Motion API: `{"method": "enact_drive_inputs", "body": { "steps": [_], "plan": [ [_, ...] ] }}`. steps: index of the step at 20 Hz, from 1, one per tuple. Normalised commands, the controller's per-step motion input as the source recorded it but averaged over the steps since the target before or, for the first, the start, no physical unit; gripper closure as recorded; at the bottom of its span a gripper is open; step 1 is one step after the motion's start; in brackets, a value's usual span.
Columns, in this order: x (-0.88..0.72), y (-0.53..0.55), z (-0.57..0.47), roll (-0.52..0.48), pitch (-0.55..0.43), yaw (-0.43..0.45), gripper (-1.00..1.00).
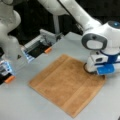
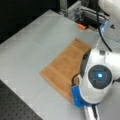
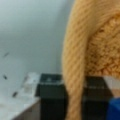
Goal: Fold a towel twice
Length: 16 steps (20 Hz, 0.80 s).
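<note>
step: first fold, grasping stage | claw: gripper [image 1: 96, 72] appearing to be pinching the towel's [image 1: 66, 83] corner edge between its fingers [image 3: 51, 100] | towel: lying flat, unfolded on the table [image 1: 22, 105], spreading away from the claw | need: I judge a firm hold before lifting

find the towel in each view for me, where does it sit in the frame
Front view: the towel lies flat on the grey table, centre to lower right, its right corner under the gripper.
Front view: the towel runs from centre towards upper right, partly hidden by the arm.
Wrist view: the towel's edge fills the right half, between the fingers.
Shared landmark: the gripper at the towel's corner.
</note>
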Motion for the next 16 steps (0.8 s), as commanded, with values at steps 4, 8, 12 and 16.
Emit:
{"method": "enact_drive_inputs", "body": {
  "steps": [4,8,12,16],
  "plan": [
    [-0.29,-0.14,0.30,0.035,-0.011,-0.071,1.00],
    [-0.37,-0.07,0.17,0.070,-0.027,-0.021,1.00],
    [-0.44,0.01,0.03,0.116,-0.056,-0.066,1.00],
    [-0.51,0.01,-0.09,0.138,-0.156,-0.134,1.00]
  ]
}}
